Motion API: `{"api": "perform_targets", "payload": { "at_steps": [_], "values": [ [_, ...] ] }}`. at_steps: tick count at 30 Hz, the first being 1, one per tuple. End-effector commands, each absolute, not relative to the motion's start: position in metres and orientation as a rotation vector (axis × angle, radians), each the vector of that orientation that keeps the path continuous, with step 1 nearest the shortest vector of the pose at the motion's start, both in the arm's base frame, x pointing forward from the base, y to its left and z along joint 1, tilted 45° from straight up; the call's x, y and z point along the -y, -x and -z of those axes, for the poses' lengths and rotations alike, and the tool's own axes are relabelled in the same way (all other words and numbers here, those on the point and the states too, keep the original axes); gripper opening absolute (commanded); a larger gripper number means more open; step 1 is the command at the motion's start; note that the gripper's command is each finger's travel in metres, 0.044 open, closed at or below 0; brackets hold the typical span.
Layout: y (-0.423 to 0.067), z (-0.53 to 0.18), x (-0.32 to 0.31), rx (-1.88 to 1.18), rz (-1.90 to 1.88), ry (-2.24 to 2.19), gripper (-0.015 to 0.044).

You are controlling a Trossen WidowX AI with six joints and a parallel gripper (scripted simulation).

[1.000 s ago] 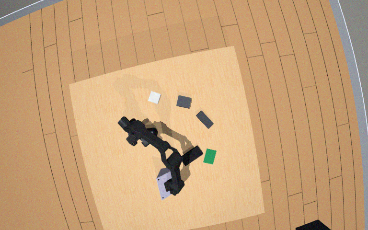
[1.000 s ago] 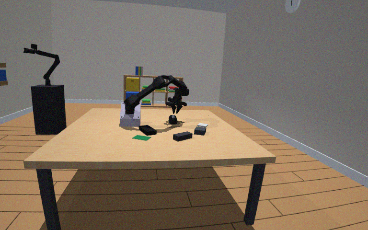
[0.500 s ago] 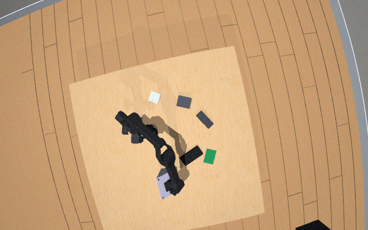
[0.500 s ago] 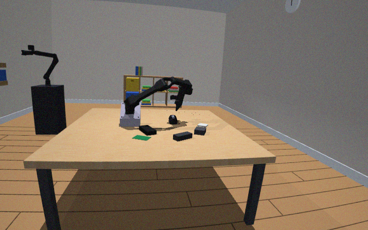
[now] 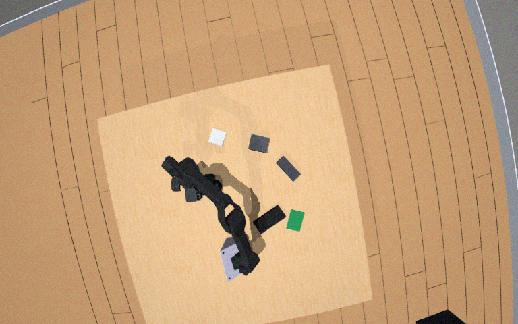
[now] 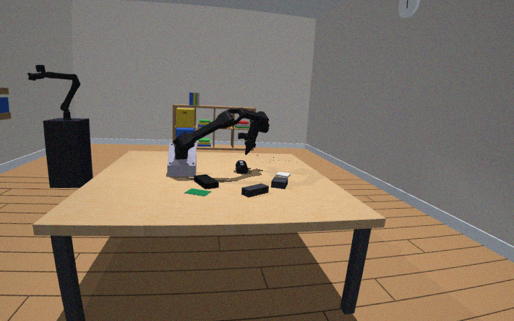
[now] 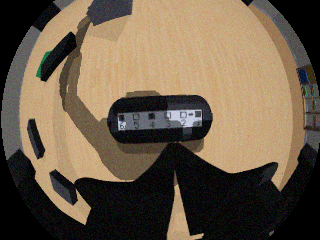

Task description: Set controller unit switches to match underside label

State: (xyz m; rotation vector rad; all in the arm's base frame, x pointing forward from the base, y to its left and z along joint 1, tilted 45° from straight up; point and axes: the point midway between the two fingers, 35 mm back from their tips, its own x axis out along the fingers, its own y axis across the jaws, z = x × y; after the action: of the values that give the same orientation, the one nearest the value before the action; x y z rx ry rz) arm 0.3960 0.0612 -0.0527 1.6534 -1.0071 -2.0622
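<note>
The controller unit point(image 6: 241, 166) point(image 7: 160, 135) lies on the bench with its rounded, label-bearing underside up; its switches are hidden beneath. In the wrist view the label point(image 7: 160, 120) reads, left to right: 6 filled, 5 empty, 4 filled, 3 empty, 2 empty, 1 filled, with a short dash between 2 and 1. In the top view the arm covers most of the unit. My gripper point(image 6: 247, 152) point(image 7: 173, 147) is shut and empty, its fingertips above and beside the unit, at the near long side in the wrist view. In the exterior view the fingers hang clear above it.
A black block point(image 5: 269, 219) point(image 6: 206, 181) point(image 7: 57, 56) lies near a green plate point(image 5: 295, 220) point(image 6: 197, 192). A long grey block point(image 5: 288, 168) point(image 6: 255, 190), a shorter grey block point(image 5: 259, 143) point(image 6: 279, 182) and a white tile point(image 5: 217, 137) point(image 6: 283, 174) lie farther along the bench.
</note>
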Motion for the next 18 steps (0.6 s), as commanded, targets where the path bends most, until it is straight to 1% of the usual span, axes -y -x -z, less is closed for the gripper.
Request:
{"api": "perform_targets", "payload": {
  "at_steps": [1,5,8,18],
  "values": [
    [-0.395,0.054,-0.061,0.997,2.07,-1.642,0.0],
    [-0.395,0.054,-0.061,0.997,2.07,-1.642,0.0],
    [-0.395,0.056,-0.062,1.053,2.052,-1.673,0.0079],
    [-0.386,0.079,-0.076,1.861,1.653,-2.11,0.0341]
  ]
}}
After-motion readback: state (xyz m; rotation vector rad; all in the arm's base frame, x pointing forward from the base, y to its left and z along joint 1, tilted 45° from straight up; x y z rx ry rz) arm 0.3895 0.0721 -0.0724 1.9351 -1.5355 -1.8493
